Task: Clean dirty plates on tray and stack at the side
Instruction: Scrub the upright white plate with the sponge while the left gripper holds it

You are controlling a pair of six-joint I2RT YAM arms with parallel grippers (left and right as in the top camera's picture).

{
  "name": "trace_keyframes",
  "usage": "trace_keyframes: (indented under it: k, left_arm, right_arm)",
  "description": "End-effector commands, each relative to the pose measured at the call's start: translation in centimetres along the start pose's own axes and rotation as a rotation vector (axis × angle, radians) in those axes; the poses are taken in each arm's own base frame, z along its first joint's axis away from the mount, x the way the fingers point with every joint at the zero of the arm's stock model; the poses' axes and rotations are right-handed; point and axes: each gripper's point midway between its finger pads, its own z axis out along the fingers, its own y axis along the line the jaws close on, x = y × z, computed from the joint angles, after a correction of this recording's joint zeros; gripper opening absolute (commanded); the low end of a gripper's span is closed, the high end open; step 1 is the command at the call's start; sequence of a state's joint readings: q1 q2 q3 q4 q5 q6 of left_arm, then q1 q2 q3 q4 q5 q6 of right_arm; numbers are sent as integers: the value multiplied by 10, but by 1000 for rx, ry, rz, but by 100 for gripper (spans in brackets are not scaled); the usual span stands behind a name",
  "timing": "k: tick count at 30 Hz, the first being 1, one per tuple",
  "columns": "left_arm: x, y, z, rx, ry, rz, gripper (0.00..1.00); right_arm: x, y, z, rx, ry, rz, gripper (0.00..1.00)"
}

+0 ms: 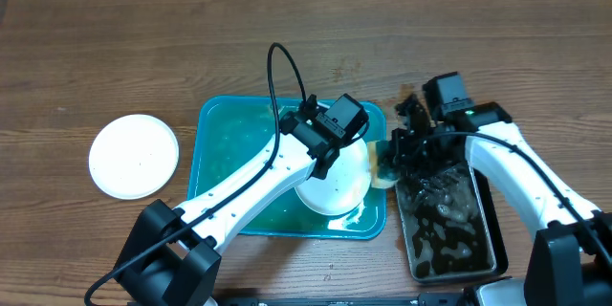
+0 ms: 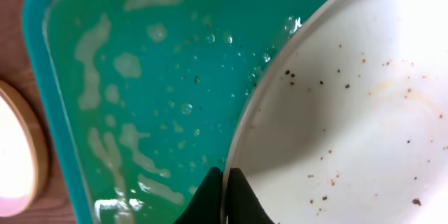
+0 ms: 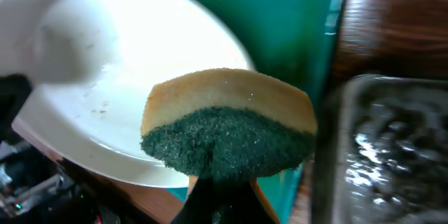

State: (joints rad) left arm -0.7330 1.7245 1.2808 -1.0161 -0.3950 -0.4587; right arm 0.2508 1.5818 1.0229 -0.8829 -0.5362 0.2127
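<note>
My left gripper point(image 1: 323, 156) is shut on the rim of a white plate point(image 1: 337, 188) and holds it tilted over the right half of the teal tray point(image 1: 218, 139). The left wrist view shows the jaws point(image 2: 225, 196) pinching the rim; the plate point(image 2: 350, 112) carries brown specks, and the tray point(image 2: 154, 77) is wet with suds. My right gripper point(image 1: 400, 153) is shut on a yellow sponge point(image 1: 382, 164) with a green scouring side point(image 3: 227, 136), at the plate's point(image 3: 119, 77) right edge. A second white plate point(image 1: 134, 156) lies on the table at the left. No yellow-green plate shows.
A black tray point(image 1: 449, 220) holding dark water stands right of the teal tray, under my right arm; it also shows in the right wrist view point(image 3: 392, 147). The left arm's black cable point(image 1: 287, 76) loops above the teal tray.
</note>
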Motion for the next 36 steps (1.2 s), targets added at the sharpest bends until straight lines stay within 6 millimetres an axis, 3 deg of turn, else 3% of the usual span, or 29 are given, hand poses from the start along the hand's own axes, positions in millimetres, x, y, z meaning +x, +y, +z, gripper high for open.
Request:
trace_keyframes:
  k: [1, 8, 14, 19, 32, 36]
  left_arm:
    - [14, -3, 16, 24, 63, -100, 4]
    - [35, 4, 39, 33, 132, -196, 4]
    - [44, -10, 50, 107, 158, -218, 4]
    - [50, -19, 56, 153, 169, -224, 4]
    - [50, -20, 58, 157, 161, -226, 4]
    - [52, -19, 58, 151, 172, -223, 4]
  right_arm:
    - [-3, 19, 4, -7, -8, -28, 4]
    - [-5, 25, 18, 108, -59, -27, 4]
    - [-10, 35, 23, 96, -87, -39, 4]
    - [-10, 25, 32, 124, -69, 0, 4]
    - [5, 2, 80, 175, 73, 43, 4]
    - [0, -9, 84, 229, 50, 73, 4]
